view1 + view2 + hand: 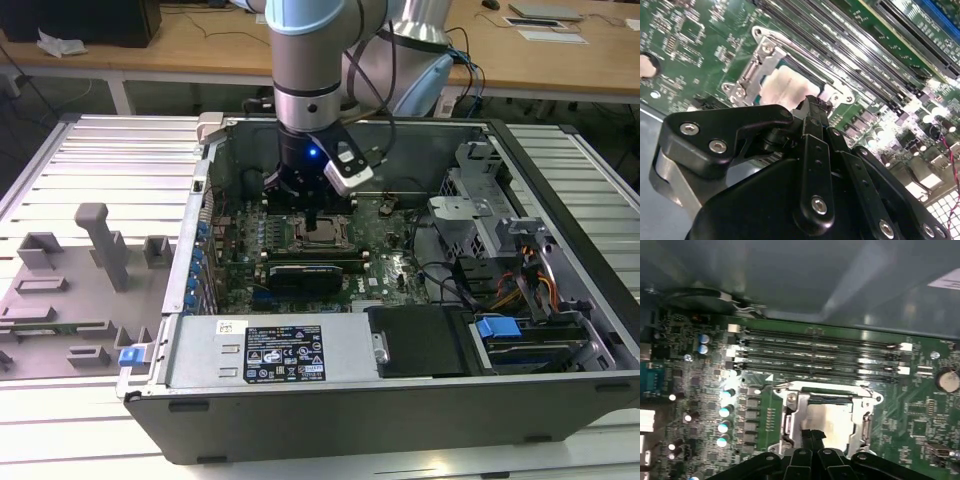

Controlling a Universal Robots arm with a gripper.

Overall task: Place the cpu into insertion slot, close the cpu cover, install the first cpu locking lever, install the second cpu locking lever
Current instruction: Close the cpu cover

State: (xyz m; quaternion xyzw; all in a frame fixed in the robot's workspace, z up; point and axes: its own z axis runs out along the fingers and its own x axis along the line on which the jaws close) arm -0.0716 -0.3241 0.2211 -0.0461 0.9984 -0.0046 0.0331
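Observation:
The cpu (829, 416) lies flat in the insertion slot (318, 236), its pale metal top showing through the window of the cpu cover (791, 399). The silvery cover (754, 70) is folded down flat around the chip (785, 89). A thin wire locking lever (790, 44) runs along one side of the cover. My gripper (815, 103) hangs just above the edge of the chip, shut, with nothing between its black fingers. In the exterior view the gripper (313, 216) stands upright over the socket inside the open computer case.
Long black memory slots (815, 347) run beside the socket. A black card (310, 272) sits at the socket's near side in the exterior view. The case walls (200, 230), a drive cage (480, 210) and the power supply (280, 350) hem in the board. A grey fixture tray (70, 290) lies outside.

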